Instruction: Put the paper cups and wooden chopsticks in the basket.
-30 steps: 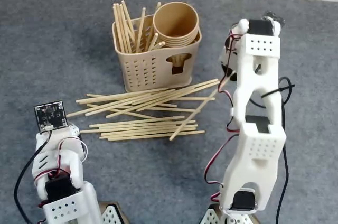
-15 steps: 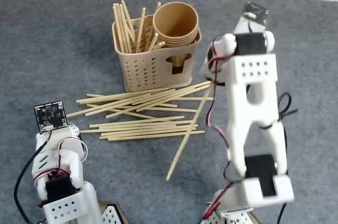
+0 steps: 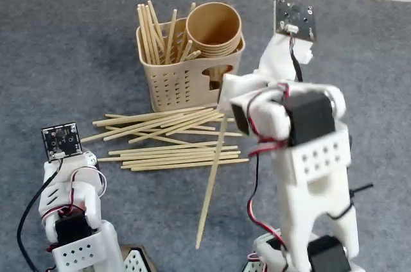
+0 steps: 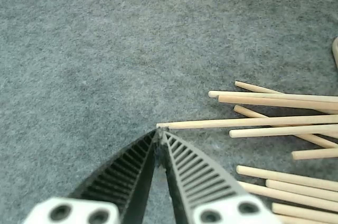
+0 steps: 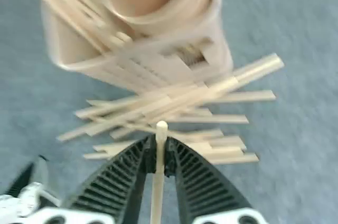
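So we've got the right gripper (image 5: 160,142) pinched narrow on one chopstick (image 5: 159,128). Fingers squeeze it from both sides w/ the tip poking just past the fingertips. In the high view that stick runs out from under the right arm (image 3: 302,150), slants across the pile (image 3: 160,137), and ends over bare mat (image 3: 77,60) near the arm bases. Can't tell if that low end touches the mat tbh.

The basket (image 3: 186,86) stands upright at the back of the mat. The stacked cups (image 3: 214,25) sit in the side nearer the right arm. A bunch of sticks (image 3: 156,31) stands up in the other side, leaning a bit. The pile lies flat just in front of the basket, mostly crosswise, between the 2 arms.

The left gripper (image 4: 160,135) has its fingers pressed together w/ nothing between them, low over the mat at the pile's end. One stick's end sits right at its fingertips, but we can't tell if it's touching. The left arm (image 3: 70,188) is at the near corner, well apart from the basket.
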